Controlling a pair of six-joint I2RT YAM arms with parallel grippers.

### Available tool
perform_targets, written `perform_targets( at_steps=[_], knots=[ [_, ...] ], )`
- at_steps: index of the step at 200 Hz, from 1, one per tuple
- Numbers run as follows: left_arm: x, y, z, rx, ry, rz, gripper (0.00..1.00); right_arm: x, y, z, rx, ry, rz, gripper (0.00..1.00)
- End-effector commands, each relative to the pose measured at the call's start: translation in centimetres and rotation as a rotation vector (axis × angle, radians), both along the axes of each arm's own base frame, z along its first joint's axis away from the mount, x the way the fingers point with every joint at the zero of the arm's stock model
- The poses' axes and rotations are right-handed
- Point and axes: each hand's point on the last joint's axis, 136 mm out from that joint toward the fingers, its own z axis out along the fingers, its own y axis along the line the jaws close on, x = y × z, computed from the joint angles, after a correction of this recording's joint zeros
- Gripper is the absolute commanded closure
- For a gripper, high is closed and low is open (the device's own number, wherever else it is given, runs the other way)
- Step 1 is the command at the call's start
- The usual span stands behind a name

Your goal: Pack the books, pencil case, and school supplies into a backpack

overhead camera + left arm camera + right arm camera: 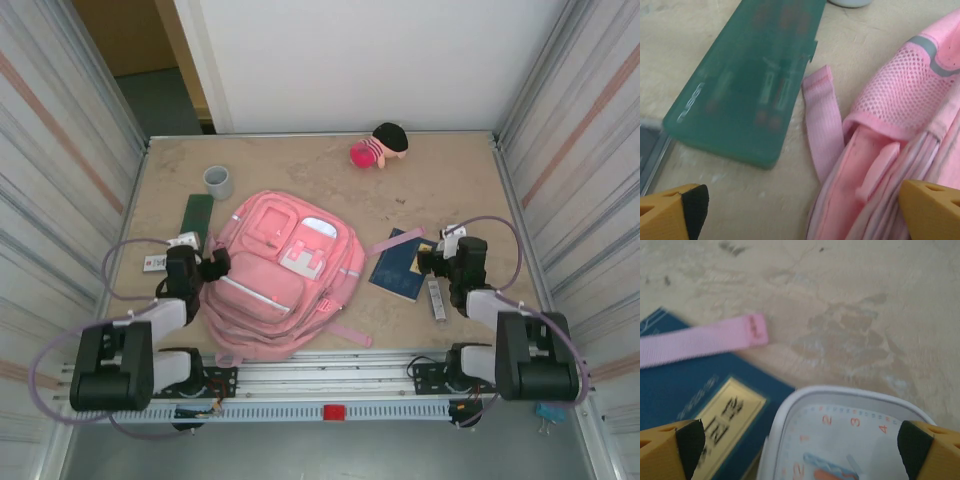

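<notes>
Big pink fabric backpack (pixel 285 275) lies flat on the worktop (pixel 450 190), its loose strap (pixel 705 340) draped over the thin dark blue softcover book (pixel 400 265). Lift that and it may snag! The long green plastic pencil case (pixel 745 75) sits just ahead of the left tool (pixel 805 215), and the long, narrow white case is right under the right tool (pixel 800 450). Both tools gape wide, empty.

Left arm (pixel 150 322), right arm (pixel 490 300): same build. Black blocky motor housings at base and shoulder, white rounded links between, black wrist units. Left gripper (pixel 216 265) and right gripper (pixel 430 262) have black bodies. Left fingers (pixel 665 215) and right fingers (pixel 940 450) are yellow-orange wedges with black pads on the inner faces. Mauve cable (pixel 45 365) loops off each arm. Bases bolted to slotted silver rail (pixel 330 380), small red block (pixel 333 412) mid-rail.
</notes>
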Motion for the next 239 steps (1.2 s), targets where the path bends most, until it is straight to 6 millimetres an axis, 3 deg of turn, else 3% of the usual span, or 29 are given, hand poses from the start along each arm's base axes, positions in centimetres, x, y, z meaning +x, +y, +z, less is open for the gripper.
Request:
perform_targets(
  at_steps=[1, 239],
  knots=[
    [7.19, -0.06, 4.30, 0.236, -0.213, -0.076, 0.01, 6.49, -0.45, 2.32, 0.197, -0.177, -0.095, 0.01],
    [7.33, -0.31, 4.21, 0.234, -0.208, -0.094, 0.01, 6.55, -0.66, 2.26, 0.211, -0.174, -0.097, 0.01]
  ],
)
